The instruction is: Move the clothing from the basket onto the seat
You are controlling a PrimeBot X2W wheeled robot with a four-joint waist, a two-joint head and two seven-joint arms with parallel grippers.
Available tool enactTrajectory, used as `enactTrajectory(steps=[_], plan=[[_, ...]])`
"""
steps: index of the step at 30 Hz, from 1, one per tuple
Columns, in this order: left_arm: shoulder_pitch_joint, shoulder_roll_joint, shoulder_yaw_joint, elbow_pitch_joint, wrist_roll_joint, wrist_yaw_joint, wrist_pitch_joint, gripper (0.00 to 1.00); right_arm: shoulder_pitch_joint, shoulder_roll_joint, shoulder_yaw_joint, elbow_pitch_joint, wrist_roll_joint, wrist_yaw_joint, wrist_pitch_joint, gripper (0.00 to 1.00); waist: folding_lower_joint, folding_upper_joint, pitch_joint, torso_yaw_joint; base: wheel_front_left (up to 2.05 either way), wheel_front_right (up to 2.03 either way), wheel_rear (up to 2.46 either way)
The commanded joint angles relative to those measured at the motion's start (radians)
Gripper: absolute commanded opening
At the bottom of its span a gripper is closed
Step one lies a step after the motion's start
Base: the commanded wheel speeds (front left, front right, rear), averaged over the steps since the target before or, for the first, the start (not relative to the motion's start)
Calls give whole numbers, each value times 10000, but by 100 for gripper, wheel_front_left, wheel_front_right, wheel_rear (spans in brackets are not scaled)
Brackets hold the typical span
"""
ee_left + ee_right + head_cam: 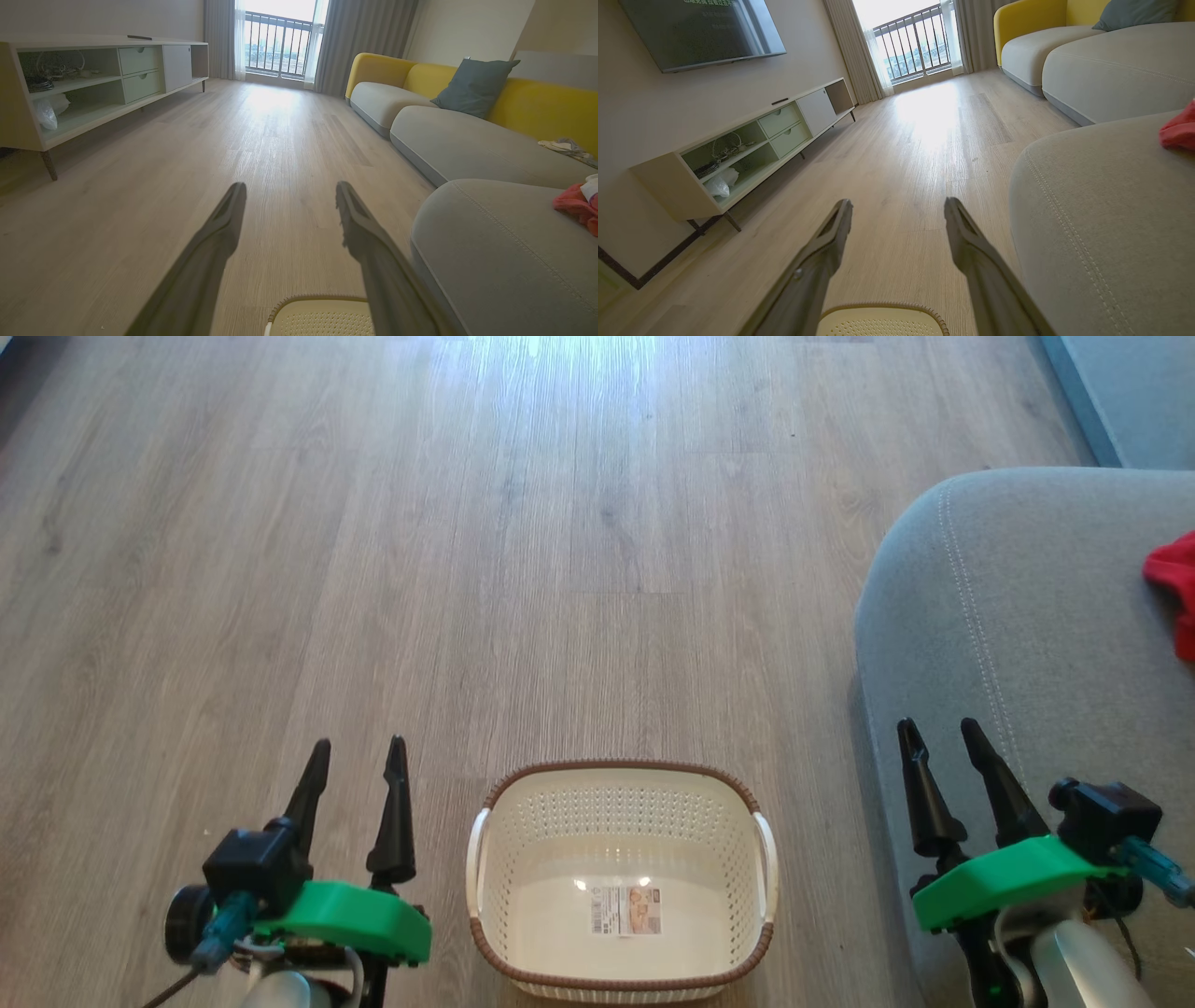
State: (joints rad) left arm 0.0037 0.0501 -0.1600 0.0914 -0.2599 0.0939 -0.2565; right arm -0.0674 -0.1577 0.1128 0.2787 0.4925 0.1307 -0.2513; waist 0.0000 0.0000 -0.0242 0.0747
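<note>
The cream basket [523, 859] with a brown rim stands on the floor at the bottom centre of the head view, holding nothing but its inner label [625, 909]. Red clothing [1178, 588] lies on the grey seat [1008, 616] at the right edge; it also shows in the left wrist view as clothing [575, 205] and in the right wrist view as clothing [1178, 131]. My left gripper [358, 751] hangs open left of the basket. My right gripper [936, 730] hangs open over the seat's front edge, right of the basket. Nothing is between either pair of fingers.
Wood floor [467, 569] stretches ahead of the basket. A low TV cabinet [93, 84] stands along the left wall, under a screen [700, 32]. More sofa sections with yellow backs [537, 107] and a grey-blue cushion [474, 86] run behind the seat. A balcony door [280, 42] is at the far end.
</note>
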Motion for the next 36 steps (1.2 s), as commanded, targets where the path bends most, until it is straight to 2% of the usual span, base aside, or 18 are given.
enactTrajectory(steps=[1, 8, 16, 17, 21, 36], plan=[[-227, 1, 391, -233, -65, -66, -53, 100, -264, -42, 176, -279, -67, 0, -105, 100, 0, 0, -2, -9, 0, 0, 0], [-278, 1, 491, -218, -484, -425, -53, 100, -284, -51, 203, -239, -46, 0, -105, 100, 0, 0, -11, -62, 0, 0, 0], [-253, 1, 457, -198, -546, -527, -53, 100, -300, -69, 198, -196, -24, 0, -105, 100, 0, 0, -22, -93, 0, 0, 0], [0, 0, 114, 139, -496, -521, 0, 0, -3, 1, 1, 99, 1, 0, 0, 0, 0, 0, -22, -94, 0, 0, 0], [204, 0, 11, 743, -524, -545, 19, 0, 192, 20, 70, 644, 25, 2, 26, 0, 0, 0, -22, -99, 0, 0, 0], [58, 43, 258, 842, -2024, -733, 384, 0, 126, 136, -189, 534, 1272, 2, 430, 0, 0, 0, 11, -171, 0, 0, 0]])
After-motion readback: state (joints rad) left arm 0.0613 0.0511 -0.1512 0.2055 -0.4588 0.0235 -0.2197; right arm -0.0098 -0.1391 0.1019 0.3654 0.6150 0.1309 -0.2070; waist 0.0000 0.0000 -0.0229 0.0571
